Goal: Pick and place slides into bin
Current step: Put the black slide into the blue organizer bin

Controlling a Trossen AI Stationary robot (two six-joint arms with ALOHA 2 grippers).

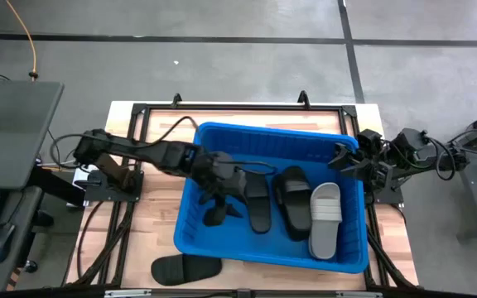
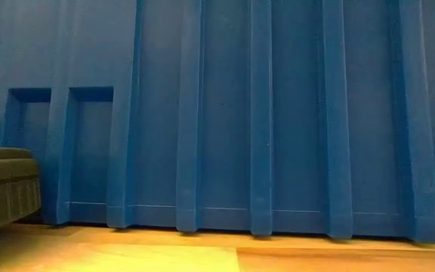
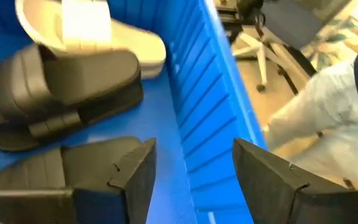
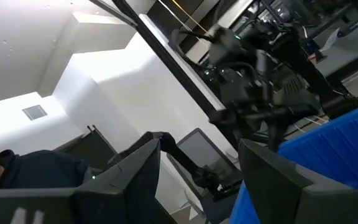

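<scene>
The blue bin (image 1: 190, 222) stands in the middle of the table. In it lie three black slides (image 1: 257, 201) (image 1: 292, 199) and a light grey slide (image 1: 325, 219), one black slide on top of another, the others on the bin floor. Another black slide (image 1: 185, 267) lies on the table at the near edge, in front of the bin; it also shows in the low view (image 2: 2, 189). My left gripper (image 1: 222, 207) is open and empty, low inside the bin's left half, next to a black slide (image 3: 48, 168). My right gripper (image 1: 344, 161) is open and empty above the bin's far right corner.
The bin's ribbed wall (image 2: 263, 113) fills the low view. A person in light clothing (image 3: 316, 118) and an office chair (image 3: 260, 50) are beyond the table's near side. A dark laptop-like slab (image 1: 7, 132) sits off the table's left.
</scene>
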